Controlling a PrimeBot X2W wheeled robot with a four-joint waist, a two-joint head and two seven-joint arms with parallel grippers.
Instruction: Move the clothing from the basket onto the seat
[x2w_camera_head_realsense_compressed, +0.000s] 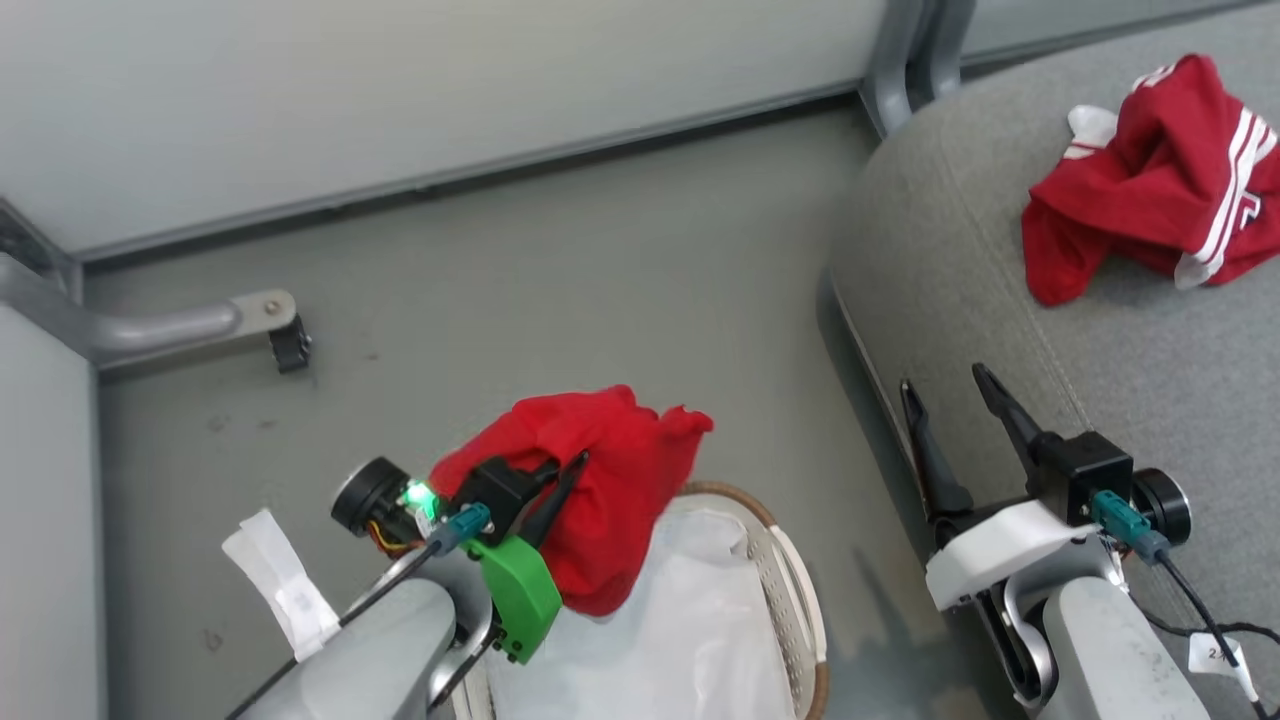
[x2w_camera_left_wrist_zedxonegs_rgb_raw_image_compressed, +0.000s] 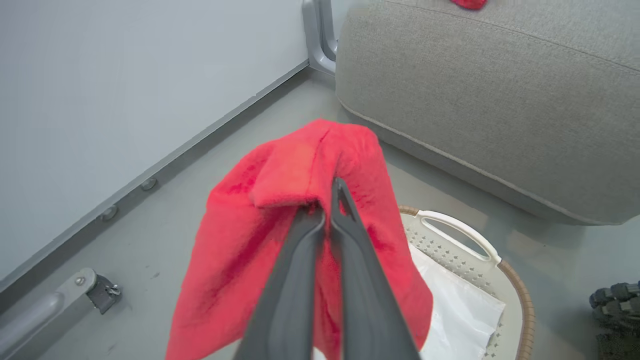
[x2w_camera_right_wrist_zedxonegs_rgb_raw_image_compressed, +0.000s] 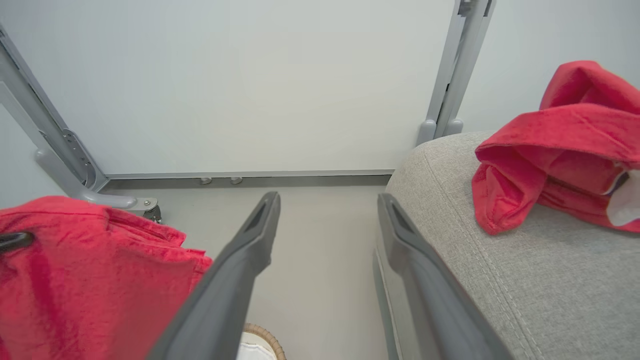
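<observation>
My left gripper (x2w_camera_head_realsense_compressed: 572, 467) is shut on a red garment (x2w_camera_head_realsense_compressed: 600, 490) that hangs above the left part of the cream basket (x2w_camera_head_realsense_compressed: 790, 590). In the left wrist view the red garment (x2w_camera_left_wrist_zedxonegs_rgb_raw_image_compressed: 300, 220) drapes over the closed fingers (x2w_camera_left_wrist_zedxonegs_rgb_raw_image_compressed: 345, 210), with the basket (x2w_camera_left_wrist_zedxonegs_rgb_raw_image_compressed: 515, 290) below at the right. A second red garment with white stripes (x2w_camera_head_realsense_compressed: 1160, 180) lies crumpled on the grey seat (x2w_camera_head_realsense_compressed: 1130, 360). My right gripper (x2w_camera_head_realsense_compressed: 950, 395) stands open and empty at the seat's left edge. In the right wrist view, the held garment (x2w_camera_right_wrist_zedxonegs_rgb_raw_image_compressed: 90, 270) is at left and the seat's garment (x2w_camera_right_wrist_zedxonegs_rgb_raw_image_compressed: 560, 150) at right.
A white crinkly liner sheet (x2w_camera_head_realsense_compressed: 690, 620) fills the basket. Grey metal frame legs (x2w_camera_head_realsense_compressed: 200, 325) (x2w_camera_head_realsense_compressed: 900, 60) stand by the pale wall. The grey floor (x2w_camera_head_realsense_compressed: 560, 290) lies between wall, basket and seat. A dark object (x2w_camera_left_wrist_zedxonegs_rgb_raw_image_compressed: 615, 310) sits at the left wrist view's lower right.
</observation>
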